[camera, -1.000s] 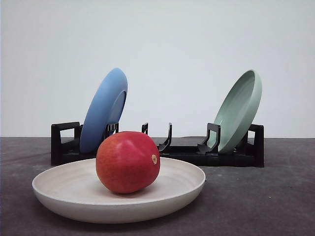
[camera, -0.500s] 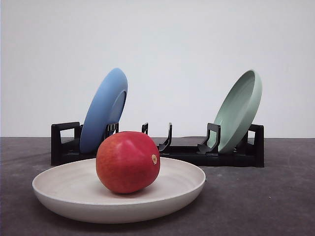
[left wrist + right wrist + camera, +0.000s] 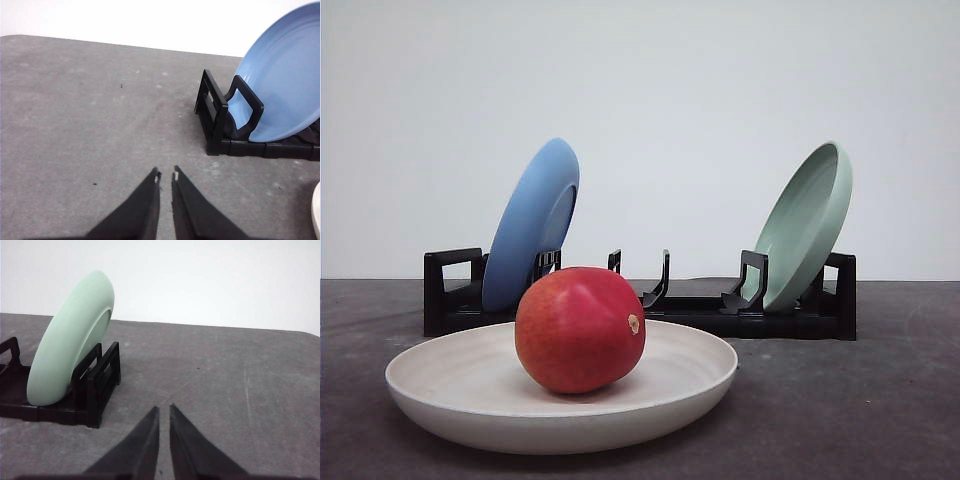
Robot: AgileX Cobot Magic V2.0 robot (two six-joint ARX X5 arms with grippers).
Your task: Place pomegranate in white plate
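The red pomegranate (image 3: 579, 328) rests inside the white plate (image 3: 685, 385) at the front of the grey table, its tan scar facing right. A sliver of the white plate (image 3: 316, 210) edges into the left wrist view. My left gripper (image 3: 166, 174) hovers over bare table beside the rack's blue-plate end, fingers nearly together with nothing between them. My right gripper (image 3: 164, 408) hangs over bare table near the green-plate end, likewise shut and holding nothing.
A black dish rack (image 3: 695, 312) stands behind the white plate. A blue plate (image 3: 531, 224) leans in its left end and a pale green plate (image 3: 807, 224) in its right end. Open grey table lies to either side of the rack.
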